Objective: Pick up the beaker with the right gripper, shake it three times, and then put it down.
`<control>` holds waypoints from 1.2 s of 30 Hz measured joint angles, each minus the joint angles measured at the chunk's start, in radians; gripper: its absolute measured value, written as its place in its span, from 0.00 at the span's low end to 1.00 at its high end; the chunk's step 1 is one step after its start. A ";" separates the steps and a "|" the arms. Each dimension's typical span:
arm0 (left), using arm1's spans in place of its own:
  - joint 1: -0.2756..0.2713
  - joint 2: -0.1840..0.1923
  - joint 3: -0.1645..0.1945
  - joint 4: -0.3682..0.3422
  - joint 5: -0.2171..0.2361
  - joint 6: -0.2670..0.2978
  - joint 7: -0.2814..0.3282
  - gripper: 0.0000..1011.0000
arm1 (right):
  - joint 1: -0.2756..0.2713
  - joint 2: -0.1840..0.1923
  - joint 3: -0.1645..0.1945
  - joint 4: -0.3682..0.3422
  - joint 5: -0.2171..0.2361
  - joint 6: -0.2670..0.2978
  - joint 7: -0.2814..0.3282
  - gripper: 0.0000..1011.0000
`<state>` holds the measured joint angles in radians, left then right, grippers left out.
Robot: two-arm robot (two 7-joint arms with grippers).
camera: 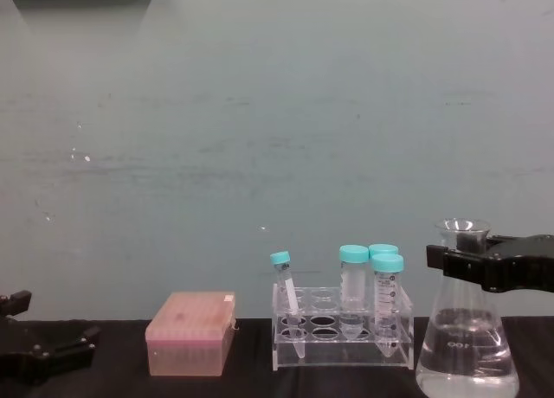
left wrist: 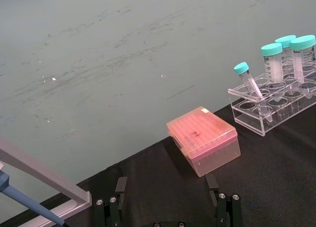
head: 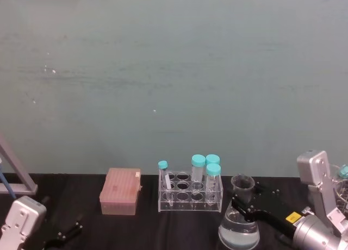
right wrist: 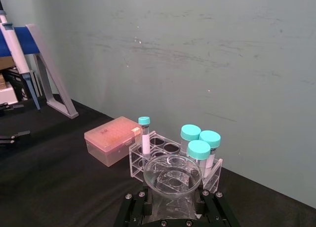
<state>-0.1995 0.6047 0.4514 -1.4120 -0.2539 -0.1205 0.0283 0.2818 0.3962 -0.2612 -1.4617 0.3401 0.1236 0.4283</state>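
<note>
The beaker (head: pixel 239 231) is a clear conical flask with some clear liquid, standing at the front right beside the tube rack. In the chest view the beaker (camera: pixel 467 346) rises above the rack. My right gripper (camera: pixel 463 264) comes in from the right and is shut on the beaker's neck just under the flared rim. The right wrist view looks down on the beaker's rim (right wrist: pixel 172 175), with the right gripper (right wrist: pixel 170 203) holding one black finger against each side of the neck. I cannot tell whether the base touches the table. My left gripper (left wrist: pixel 168 207) rests open at the front left, holding nothing.
A clear rack (head: pixel 190 195) with several teal-capped tubes stands just left of the beaker. A pink lidded box (head: pixel 120 191) sits farther left. A grey pipette stand (head: pixel 13 174) is at the far left. A teal wall runs behind the black table.
</note>
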 joint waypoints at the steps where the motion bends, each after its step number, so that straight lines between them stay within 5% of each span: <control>1: 0.000 0.000 0.000 0.000 0.000 0.000 0.000 0.99 | 0.000 0.000 0.000 0.000 0.000 0.000 0.000 0.45; 27: 0.000 0.000 0.000 0.000 0.000 0.000 0.000 0.99 | 0.000 -0.001 0.003 0.003 0.012 -0.011 0.003 0.45; 30: 0.000 0.000 0.000 0.000 0.000 0.000 0.000 0.99 | -0.009 -0.016 0.027 0.003 0.076 -0.007 0.009 0.45; 36: 0.000 0.000 0.000 0.000 0.000 0.000 0.000 0.99 | -0.017 -0.091 0.123 0.003 0.312 0.164 0.014 0.45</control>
<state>-0.1995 0.6047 0.4514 -1.4120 -0.2539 -0.1205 0.0283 0.2652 0.3053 -0.1382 -1.4586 0.6520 0.2877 0.4423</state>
